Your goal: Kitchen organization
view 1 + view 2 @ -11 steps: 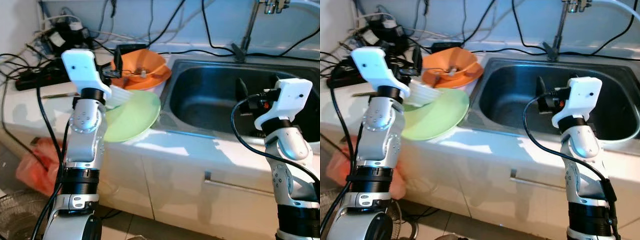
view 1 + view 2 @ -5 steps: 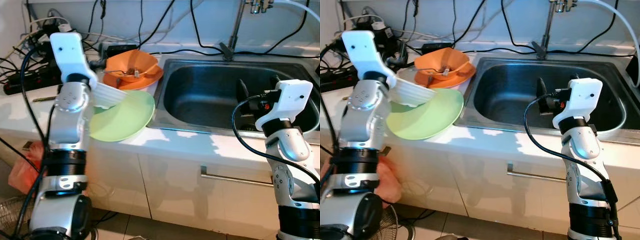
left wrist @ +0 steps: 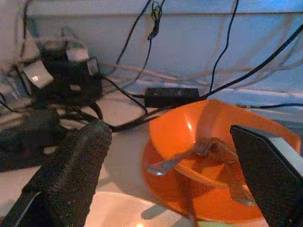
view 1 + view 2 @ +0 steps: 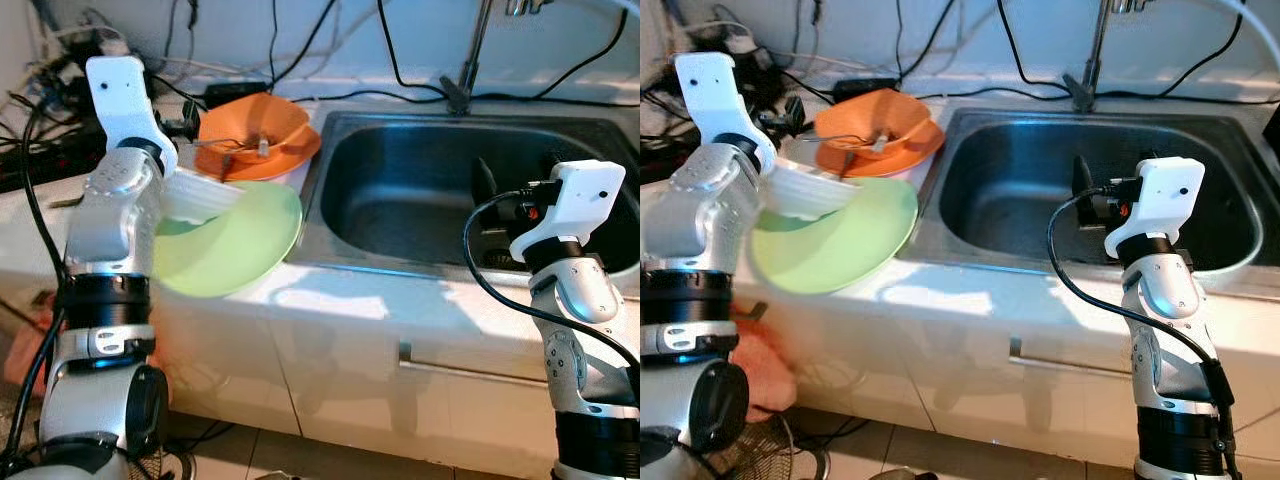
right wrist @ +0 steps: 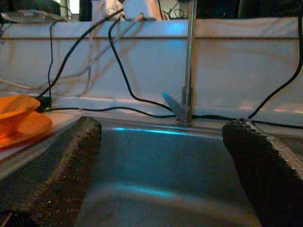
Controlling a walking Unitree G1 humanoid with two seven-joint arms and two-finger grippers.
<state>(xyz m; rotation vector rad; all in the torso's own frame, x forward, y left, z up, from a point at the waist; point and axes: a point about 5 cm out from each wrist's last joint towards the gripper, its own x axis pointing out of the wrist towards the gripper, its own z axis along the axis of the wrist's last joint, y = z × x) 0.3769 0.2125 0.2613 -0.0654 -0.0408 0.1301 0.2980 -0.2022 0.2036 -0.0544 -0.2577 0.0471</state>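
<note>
Dishes, a white bowl [image 4: 200, 197] on a green plate [image 4: 235, 245] overhanging the counter edge [image 4: 330, 300], could slide off if the left gripper [image 3: 165, 165], spread like the right gripper [image 5: 161, 165], nudges them.

So the dishes are all bunched up in the upper left of the head views, on the white counter just left of the sink. There's a big pale green plate [image 4: 235, 245] tilted, its lower edge hanging past the counter front. A white ribbed bowl [image 4: 200, 200] sits over its upper left part. Right behind that is an orange bowl [image 4: 250, 135] on an orange plate [image 4: 910, 145], with a fork [image 3: 177, 161] lying inside the bowl, tines up toward the middle.
</note>
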